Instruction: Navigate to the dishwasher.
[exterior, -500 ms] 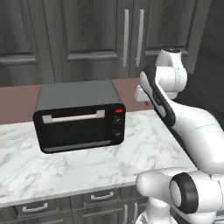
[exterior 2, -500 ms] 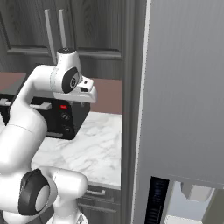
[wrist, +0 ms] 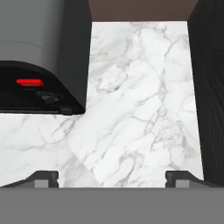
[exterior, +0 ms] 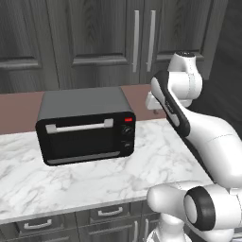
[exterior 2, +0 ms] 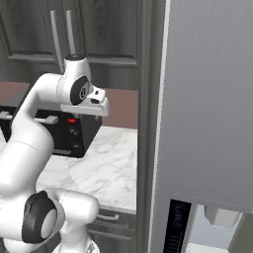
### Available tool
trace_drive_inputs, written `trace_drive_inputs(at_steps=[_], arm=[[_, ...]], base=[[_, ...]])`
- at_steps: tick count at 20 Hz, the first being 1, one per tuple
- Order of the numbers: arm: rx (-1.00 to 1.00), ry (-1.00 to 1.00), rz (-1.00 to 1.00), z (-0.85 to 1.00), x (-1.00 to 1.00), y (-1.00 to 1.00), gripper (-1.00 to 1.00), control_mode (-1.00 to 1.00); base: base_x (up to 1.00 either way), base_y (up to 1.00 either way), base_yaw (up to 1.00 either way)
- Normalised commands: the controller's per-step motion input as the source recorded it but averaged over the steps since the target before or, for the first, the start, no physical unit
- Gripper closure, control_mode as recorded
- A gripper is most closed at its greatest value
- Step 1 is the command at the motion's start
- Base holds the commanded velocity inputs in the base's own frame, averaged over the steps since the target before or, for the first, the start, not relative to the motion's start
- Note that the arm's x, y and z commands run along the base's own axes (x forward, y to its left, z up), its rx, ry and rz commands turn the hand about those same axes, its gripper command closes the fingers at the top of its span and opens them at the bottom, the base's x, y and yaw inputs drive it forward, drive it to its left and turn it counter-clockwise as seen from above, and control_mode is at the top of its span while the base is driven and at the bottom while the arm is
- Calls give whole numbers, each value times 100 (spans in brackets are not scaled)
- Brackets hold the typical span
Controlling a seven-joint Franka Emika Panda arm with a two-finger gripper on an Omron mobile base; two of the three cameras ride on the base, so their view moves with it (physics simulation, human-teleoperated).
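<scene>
Gripper (wrist: 112, 176) hangs above the white marble counter (wrist: 131, 109), fingertips (wrist: 43, 177) spread wide, holding nothing. Black toaster oven (exterior: 85, 125) sits on the counter to its left, door facing the robot. Dark wood-grain cabinets (exterior: 94, 38) behind. Tall grey refrigerator (exterior 2: 207, 99) stands beside the counter's right end.

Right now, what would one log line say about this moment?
gripper: open, over marble counter | toaster oven: on counter, door shut | grey fridge: right of counter
</scene>
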Motion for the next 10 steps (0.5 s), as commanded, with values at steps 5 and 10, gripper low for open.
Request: trace_drive_inputs(at_steps=[5,10], arm=[[0,0,0,0,0,0,-100,100],[0,0,0,0,0,0,-100,100]], base=[[-71,2,0],[-100,25,-17]])
